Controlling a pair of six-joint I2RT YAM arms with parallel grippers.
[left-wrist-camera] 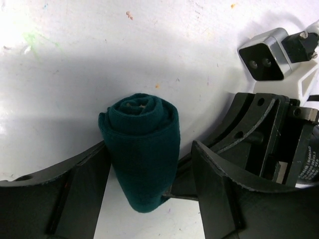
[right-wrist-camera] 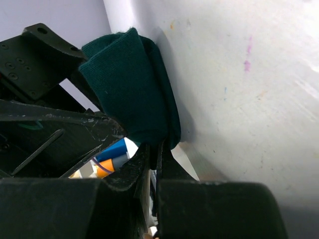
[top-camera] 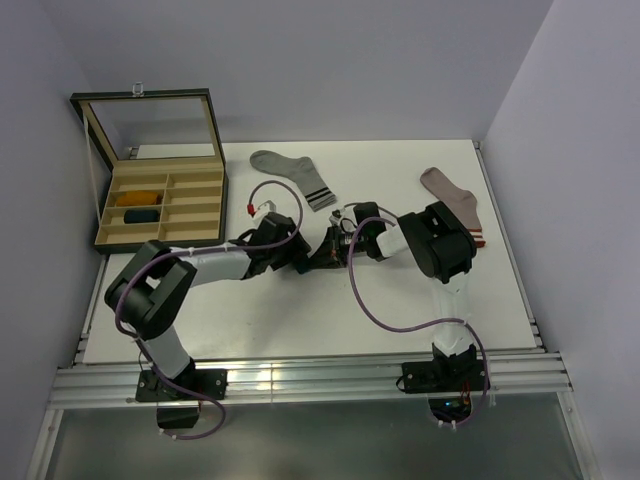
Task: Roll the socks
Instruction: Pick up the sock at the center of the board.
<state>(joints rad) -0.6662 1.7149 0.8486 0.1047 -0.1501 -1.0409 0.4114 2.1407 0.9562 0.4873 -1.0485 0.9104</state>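
Jaws of the left gripper (left-wrist-camera: 149, 148) stand spread on either side of the dark teal sock (left-wrist-camera: 142, 159), a soft knit wound into a tight roll lying on the white tabletop (left-wrist-camera: 99, 59). Seen from the left wrist, one black finger (left-wrist-camera: 75, 189) touches the roll at its nine o'clock side. The other sits just beside it at three o'clock, with a sliver of gap.

The right gripper (right-wrist-camera: 158, 149) is pressed together, pinching the fabric at the roll's edge. The bulk of the roll rises at twelve o'clock of its tips.

From overhead, the two grippers meet near the table's centre. A flat grey sock with dark stripes (top-camera: 293, 176) lies at twelve o'clock of them, close by. A pinkish-beige sock with a red-striped cuff (top-camera: 452, 203) lies at two o'clock.

At ten o'clock stands a tan divided box (top-camera: 168, 200) with its glass lid propped up. It holds a mustard-orange rolled sock (top-camera: 143, 196) and, in the compartment at that one's six o'clock, a navy rolled sock (top-camera: 143, 214).
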